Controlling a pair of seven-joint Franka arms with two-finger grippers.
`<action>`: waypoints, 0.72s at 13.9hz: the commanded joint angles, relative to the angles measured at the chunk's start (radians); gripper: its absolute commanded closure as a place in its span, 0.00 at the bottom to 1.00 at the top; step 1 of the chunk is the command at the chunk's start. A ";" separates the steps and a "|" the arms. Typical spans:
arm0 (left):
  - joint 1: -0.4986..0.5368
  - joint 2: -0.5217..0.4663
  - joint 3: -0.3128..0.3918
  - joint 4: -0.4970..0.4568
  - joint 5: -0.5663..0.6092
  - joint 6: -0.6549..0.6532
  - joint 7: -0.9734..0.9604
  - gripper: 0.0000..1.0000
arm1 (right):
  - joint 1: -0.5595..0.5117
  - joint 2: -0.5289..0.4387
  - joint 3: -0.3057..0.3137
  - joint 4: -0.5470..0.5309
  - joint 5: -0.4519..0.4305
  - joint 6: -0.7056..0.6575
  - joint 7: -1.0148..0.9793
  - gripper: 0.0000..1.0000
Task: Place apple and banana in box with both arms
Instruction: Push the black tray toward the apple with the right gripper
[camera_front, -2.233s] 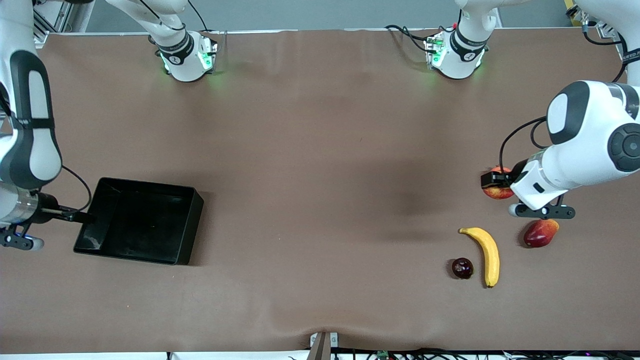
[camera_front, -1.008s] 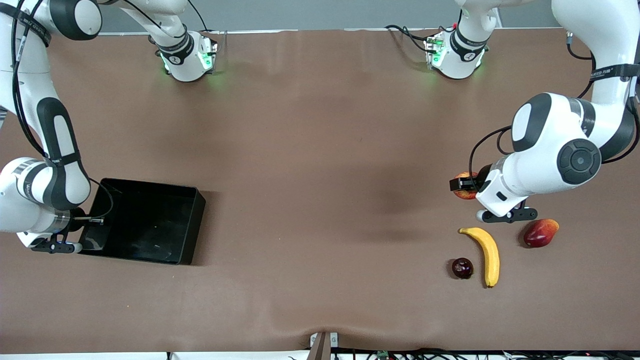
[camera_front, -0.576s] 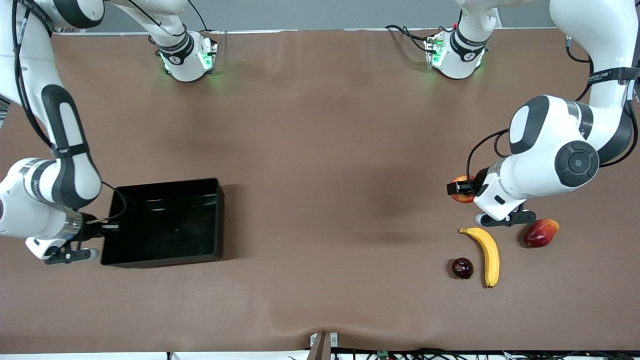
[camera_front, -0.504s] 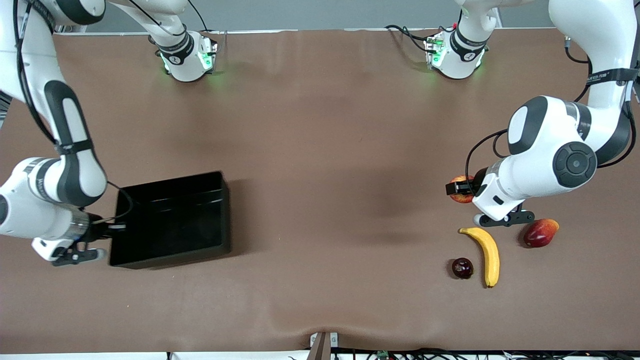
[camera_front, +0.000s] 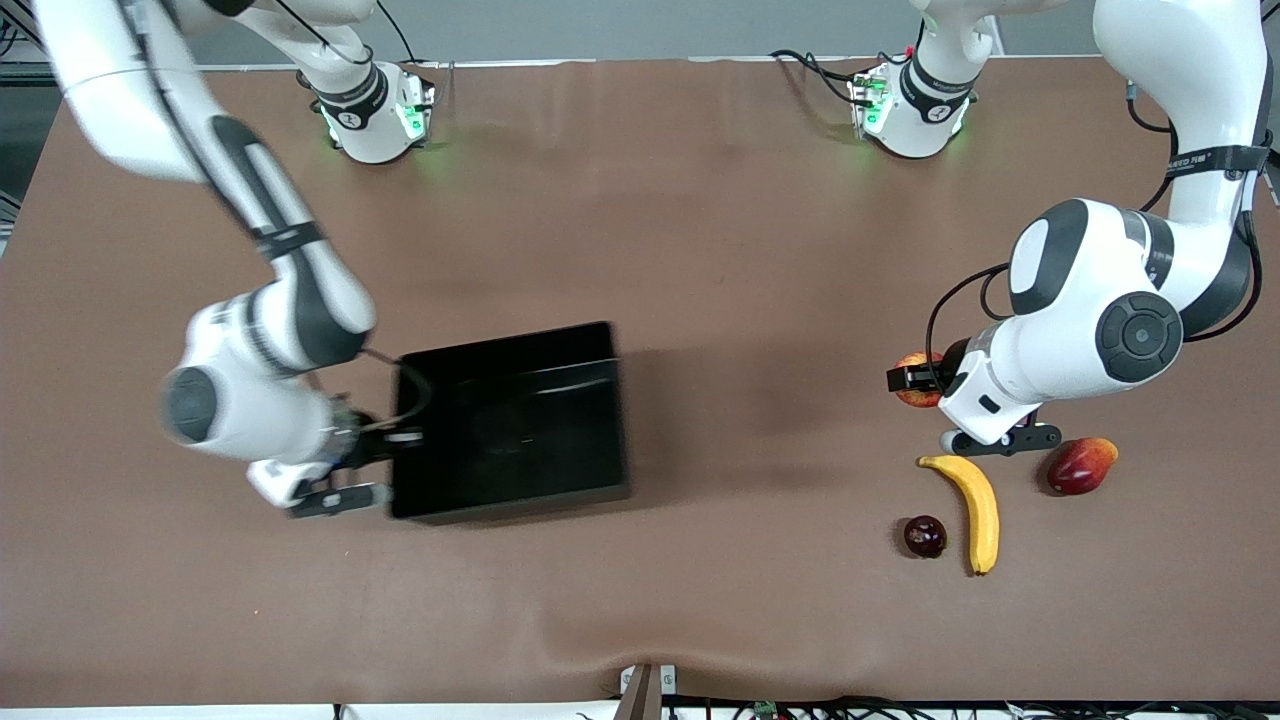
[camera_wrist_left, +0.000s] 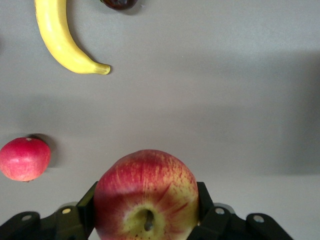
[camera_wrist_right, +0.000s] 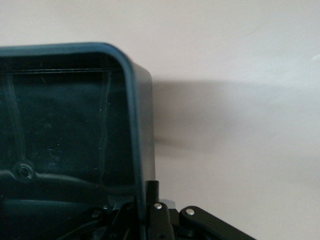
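Note:
My left gripper (camera_front: 905, 380) is shut on the red and yellow apple (camera_front: 918, 379) and holds it above the table by the fruit; in the left wrist view the apple (camera_wrist_left: 146, 196) fills the space between the jaws. The yellow banana (camera_front: 974, 507) lies on the table nearer the front camera, and shows in the left wrist view (camera_wrist_left: 60, 37). My right gripper (camera_front: 395, 438) is shut on the wall of the black box (camera_front: 510, 420), near the table's middle. In the right wrist view its fingers (camera_wrist_right: 152, 200) clamp the box wall (camera_wrist_right: 135, 130).
A dark red pomegranate (camera_front: 925, 536) lies beside the banana. An oblong red-orange fruit (camera_front: 1082, 465) lies toward the left arm's end of the table; it shows in the left wrist view (camera_wrist_left: 24, 158). The arm bases (camera_front: 380, 110) stand along the table's back edge.
My right gripper has carried the box from the right arm's end toward the table's middle. My left gripper has carried the apple a little toward the middle. The other fruit has not moved.

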 joint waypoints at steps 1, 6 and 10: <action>-0.010 -0.001 -0.002 0.051 -0.015 -0.031 -0.023 1.00 | 0.125 0.008 -0.003 0.021 0.006 -0.008 0.219 1.00; -0.047 -0.003 -0.009 0.056 -0.015 -0.039 -0.196 1.00 | 0.295 0.046 -0.011 0.009 -0.007 0.009 0.411 1.00; -0.055 -0.005 -0.023 0.056 -0.087 -0.039 -0.283 1.00 | 0.389 0.081 -0.049 0.009 -0.078 0.049 0.549 1.00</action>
